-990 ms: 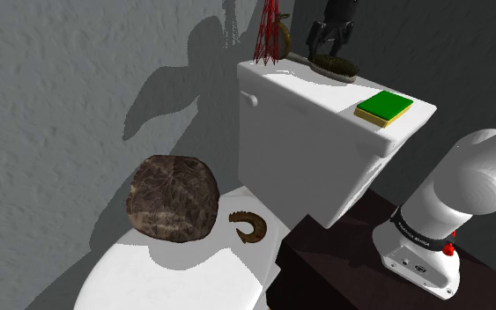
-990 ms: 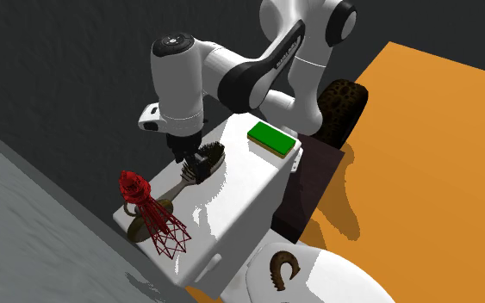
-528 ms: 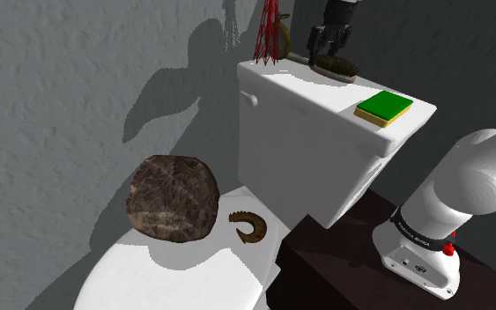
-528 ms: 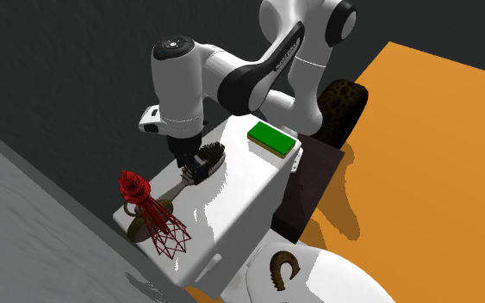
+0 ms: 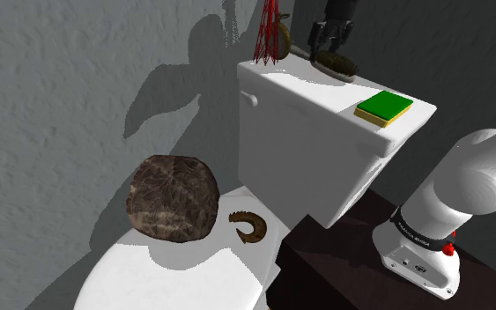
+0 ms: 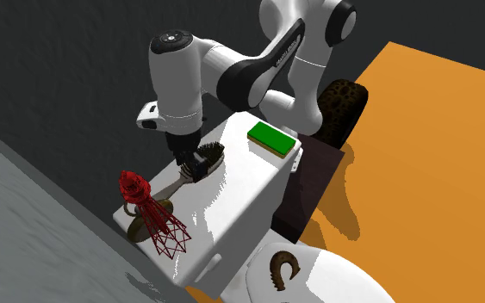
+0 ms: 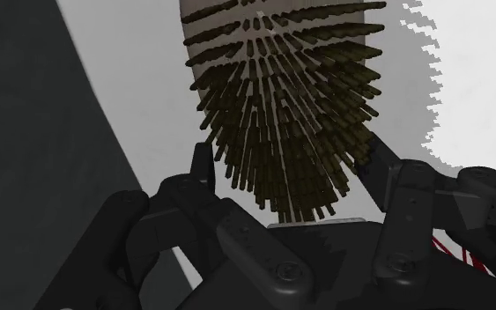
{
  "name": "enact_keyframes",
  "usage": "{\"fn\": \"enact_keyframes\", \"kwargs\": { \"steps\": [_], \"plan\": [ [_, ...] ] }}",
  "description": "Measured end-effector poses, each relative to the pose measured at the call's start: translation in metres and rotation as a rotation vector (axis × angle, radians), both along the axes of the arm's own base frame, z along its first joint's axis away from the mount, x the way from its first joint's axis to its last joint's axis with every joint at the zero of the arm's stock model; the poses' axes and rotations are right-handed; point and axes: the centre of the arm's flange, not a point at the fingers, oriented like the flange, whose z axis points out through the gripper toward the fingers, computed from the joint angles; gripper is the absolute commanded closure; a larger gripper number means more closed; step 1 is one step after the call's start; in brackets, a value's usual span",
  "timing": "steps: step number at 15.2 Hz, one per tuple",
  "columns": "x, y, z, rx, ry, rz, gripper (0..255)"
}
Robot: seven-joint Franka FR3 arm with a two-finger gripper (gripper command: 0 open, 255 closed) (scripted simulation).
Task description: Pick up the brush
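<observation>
Two fingers (image 7: pixel 200 172) seem clasped on the brush (image 7: pixel 281 114) at the rear edge of the tank lid (image 5: pixel 321 92); gripped by bristles, it could be dropped.

I read dark brown bristles on the brush's (image 7: pixel 281 114) pale tan back. The gripper (image 7: pixel 286 160) is black, the sponge (image 5: pixel 384 106) green over yellow, the wire whisk (image 6: pixel 133 186) red, the tank (image 5: pixel 307 150) white and the floor (image 6: pixel 438 172) orange.

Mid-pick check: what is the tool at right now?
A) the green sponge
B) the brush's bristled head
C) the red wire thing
B: the tool straddles the bristles of the brush atop the tank, away from the sponge.
</observation>
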Motion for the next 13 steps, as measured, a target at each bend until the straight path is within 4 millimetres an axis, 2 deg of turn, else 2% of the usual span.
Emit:
{"fn": "enact_keyframes", "kwargs": {
  "steps": [13],
  "plan": [
    [0.000,0.001,0.065,0.000,0.000,0.000,255]
  ]
}}
